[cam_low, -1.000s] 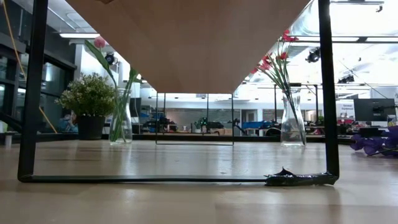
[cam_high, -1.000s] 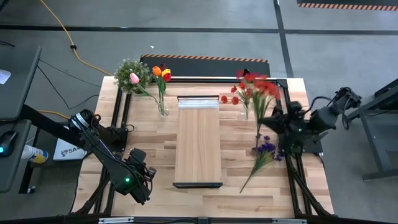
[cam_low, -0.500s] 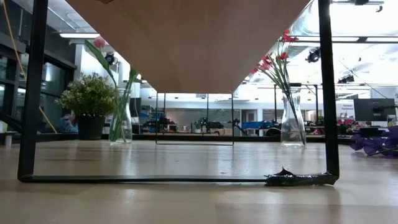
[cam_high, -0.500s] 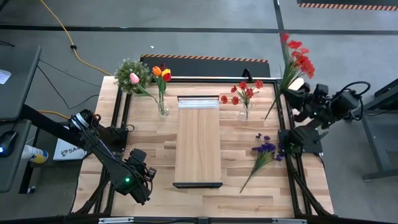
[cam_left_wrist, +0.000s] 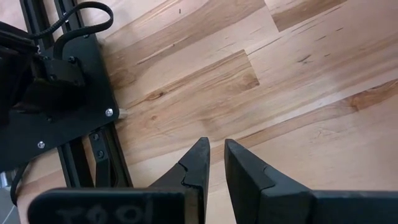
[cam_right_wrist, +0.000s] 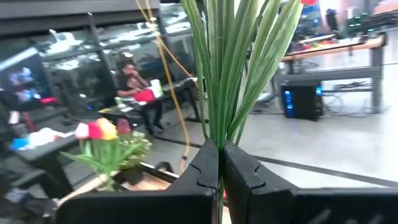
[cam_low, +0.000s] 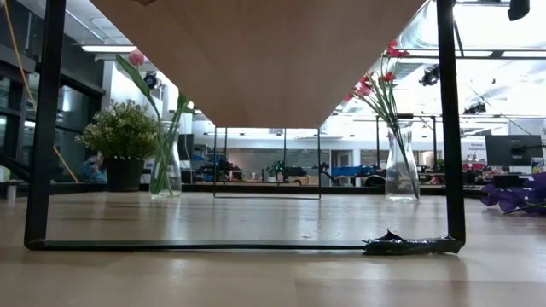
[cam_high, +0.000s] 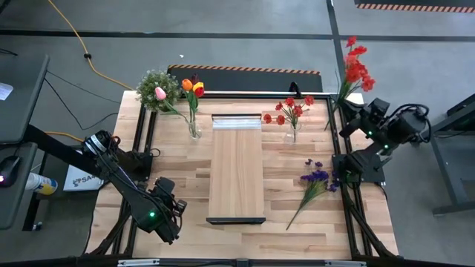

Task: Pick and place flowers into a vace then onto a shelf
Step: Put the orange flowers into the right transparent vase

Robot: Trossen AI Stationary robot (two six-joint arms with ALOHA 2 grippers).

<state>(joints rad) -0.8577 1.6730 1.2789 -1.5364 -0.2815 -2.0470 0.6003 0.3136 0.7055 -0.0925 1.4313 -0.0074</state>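
- High view: the right gripper point(cam_high: 346, 108) hangs past the bench's point(cam_high: 178, 163) far right corner, clamped on the green stems of a red flower spray point(cam_high: 357, 65) whose blossoms reach out beyond the bench's far edge. The shelf point(cam_high: 237, 167) lies along the middle of the bench. Just off the shelf's far left end a glass vase point(cam_high: 194, 127) holds orange, yellow and pink tulips point(cam_high: 191, 87); just off its far right end a second vase point(cam_high: 294, 133) holds small red blossoms point(cam_high: 287, 110). A purple spray point(cam_high: 315, 180) lies flat near the bench's right edge. A bushy potted plant point(cam_high: 154, 87) sits at the far left corner. The left gripper point(cam_high: 168, 226) waits near the near left corner.
- Low view: both vases stand upright behind the shelf's black bracket point(cam_low: 246, 244).
- Left wrist view: the left gripper point(cam_left_wrist: 216, 149) is nearly shut, empty, well above bare bench wood.
- Right wrist view: the right gripper point(cam_right_wrist: 221, 154) pinches a bundle of green stems point(cam_right_wrist: 231, 68).
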